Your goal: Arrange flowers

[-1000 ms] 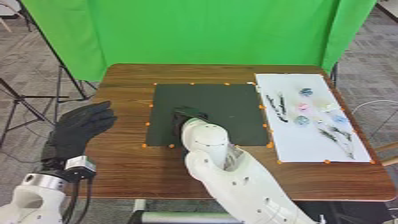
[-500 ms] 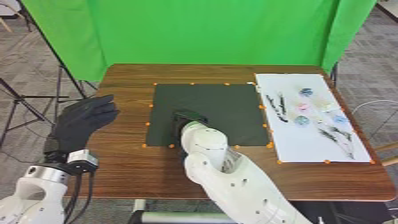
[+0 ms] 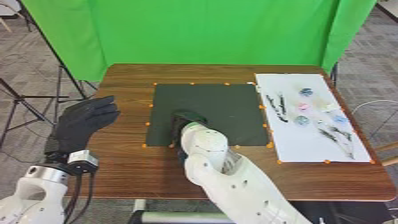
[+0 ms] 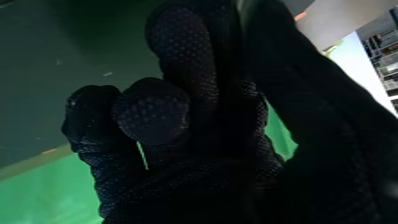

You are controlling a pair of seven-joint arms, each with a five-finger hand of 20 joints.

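At the far left in the head view, black stands (image 3: 19, 99) rise from the floor. The left hand (image 3: 82, 122), gloved in black, is over the left edge of the brown tabletop (image 3: 124, 175), its fingers loosely extended and slightly bent, with nothing seen in its grasp. A small white box (image 3: 83, 158) sits at its wrist.

Toward the middle, the right hand (image 3: 188, 121) is over the dark mat (image 3: 240, 100), its white arm coming in from the near side. How far open it is, and whether it has hold of anything, I cannot tell from either view. Behind the tabletop hangs a green curtain (image 3: 213, 30). Orange markers (image 3: 144, 145) line the edges of the mat and of the white sheet (image 3: 298, 150) to its right.

The flowers and stems are on that sheet. Dark stems (image 3: 282, 107) lie along its left part. Next come a blue-green flower (image 3: 302, 120), a pink flower (image 3: 304, 107) and, farther back, a grey-blue flower (image 3: 306, 92). To their right are a pale yellowish flower (image 3: 330, 107) and a light blue flower (image 3: 339, 119), with mottled stems (image 3: 338, 136) nearer the front.

The right wrist view shows the glove's dotted texture close up and a small pale fleck (image 4: 107, 74) on the dark surface beyond.
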